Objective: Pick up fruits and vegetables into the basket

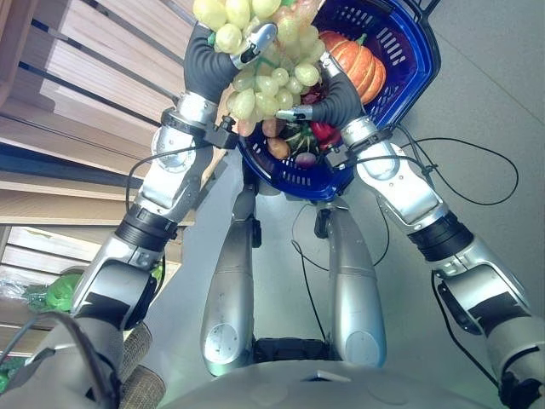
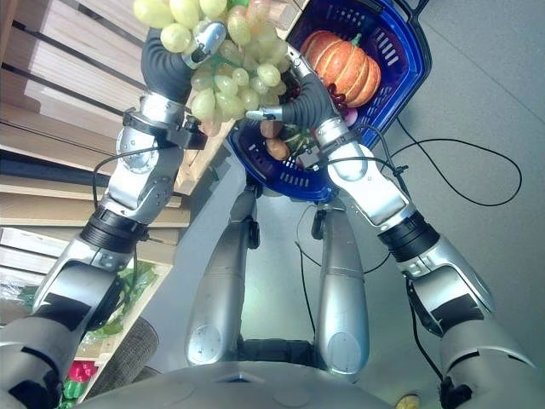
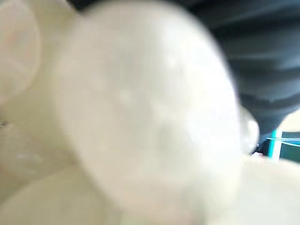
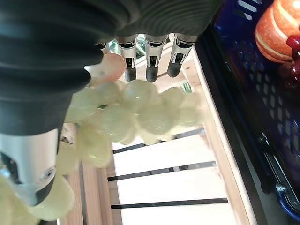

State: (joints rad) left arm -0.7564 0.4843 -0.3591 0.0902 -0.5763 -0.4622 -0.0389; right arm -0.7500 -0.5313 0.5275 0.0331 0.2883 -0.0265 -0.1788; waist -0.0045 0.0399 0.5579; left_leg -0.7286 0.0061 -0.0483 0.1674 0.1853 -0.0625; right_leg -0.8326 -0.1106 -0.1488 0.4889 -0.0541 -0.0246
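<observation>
Grapes (image 1: 264,81), green bunch, pinched in left hand (image 1: 255,43) at the basket (image 1: 417,60) rim, right hand (image 1: 298,112) touching with straight fingers. Pumpkin (image 1: 362,64) already inside. Could spill onto the wooden shelf (image 1: 94,77) if released early.

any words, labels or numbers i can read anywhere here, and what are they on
None can be read.
The blue basket, the pumpkin inside it and the green grapes between the left hand and the right hand carry no visible print.
The wooden slatted shelf beside the basket shows no label or sign.
The left wrist view is a blurred close-up of grapes, with nothing legible.
</observation>
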